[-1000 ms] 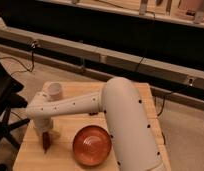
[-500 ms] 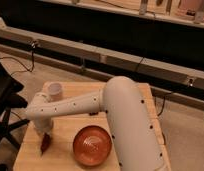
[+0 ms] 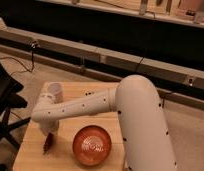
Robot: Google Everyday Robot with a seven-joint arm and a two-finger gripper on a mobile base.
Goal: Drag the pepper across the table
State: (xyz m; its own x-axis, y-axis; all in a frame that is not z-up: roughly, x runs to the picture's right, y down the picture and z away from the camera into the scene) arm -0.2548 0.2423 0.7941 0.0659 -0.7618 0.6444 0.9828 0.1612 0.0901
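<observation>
The pepper is a small slender dark red object held just over the light wooden table near its front left part. My white arm reaches across the table from the right. The gripper points down right at the pepper's upper end and is shut on it. The arm's wrist hides most of the gripper.
A round orange-red plate sits on the table just right of the pepper. A dark chair stands left of the table. A long dark bench or rail runs behind the table. The table's left edge is close to the pepper.
The gripper and the pepper have risen a little and shifted slightly to the right. The plate has not moved.
</observation>
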